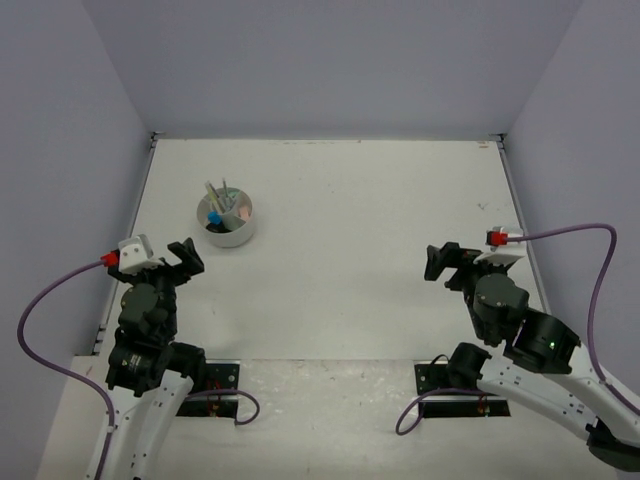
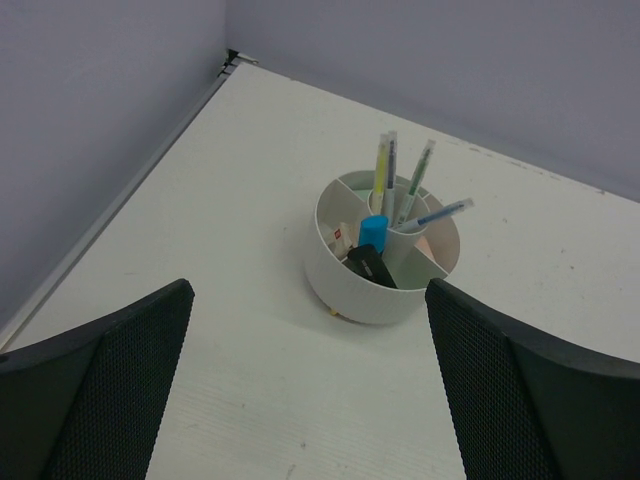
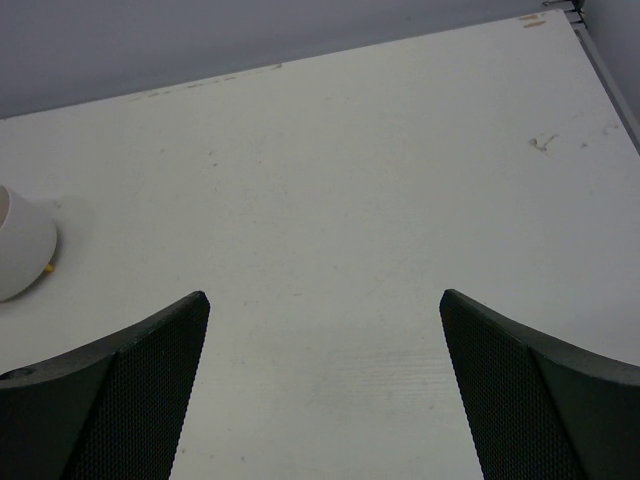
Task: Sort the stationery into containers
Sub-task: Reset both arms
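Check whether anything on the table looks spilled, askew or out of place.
Little stands out. The stationery sits inside the white cup, pens leaning in its middle well. One small yellowish bit pokes out at the cup's base; what it is, I cannot tell.

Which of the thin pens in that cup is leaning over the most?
The blue pen, slanting low over the cup rim; the other pens stand nearly upright.

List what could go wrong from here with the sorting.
1. The thin pens stand tall in the white cup, and one leans out over the rim. The open left tool, aimed at the cup, could knock them out or shove the cup.
2. A small yellow bit lies at the cup's base, partly tucked under it, and may be missed.
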### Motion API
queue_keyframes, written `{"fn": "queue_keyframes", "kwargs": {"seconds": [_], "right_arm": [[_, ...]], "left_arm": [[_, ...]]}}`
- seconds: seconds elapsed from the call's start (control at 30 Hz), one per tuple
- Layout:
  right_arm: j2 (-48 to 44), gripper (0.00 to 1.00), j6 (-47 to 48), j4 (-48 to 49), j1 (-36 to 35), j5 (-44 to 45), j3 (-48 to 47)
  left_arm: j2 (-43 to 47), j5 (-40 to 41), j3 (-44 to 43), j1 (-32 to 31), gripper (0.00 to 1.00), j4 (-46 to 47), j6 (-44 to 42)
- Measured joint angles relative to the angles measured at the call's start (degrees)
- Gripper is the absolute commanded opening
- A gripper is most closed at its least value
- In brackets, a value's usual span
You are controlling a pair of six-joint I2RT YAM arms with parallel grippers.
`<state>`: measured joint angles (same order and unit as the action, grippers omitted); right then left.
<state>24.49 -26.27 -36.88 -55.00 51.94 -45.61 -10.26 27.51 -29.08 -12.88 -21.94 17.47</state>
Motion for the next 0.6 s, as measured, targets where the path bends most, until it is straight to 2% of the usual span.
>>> {"fn": "queue_keyframes", "kwargs": {"seconds": [0.6], "right_arm": [[-0.1, 0.99, -2.5, 0.0, 0.0, 2.6, 0.2]], "left_arm": [[0.7, 1.3, 0.6, -0.8, 1.00, 0.0, 0.6]]}}
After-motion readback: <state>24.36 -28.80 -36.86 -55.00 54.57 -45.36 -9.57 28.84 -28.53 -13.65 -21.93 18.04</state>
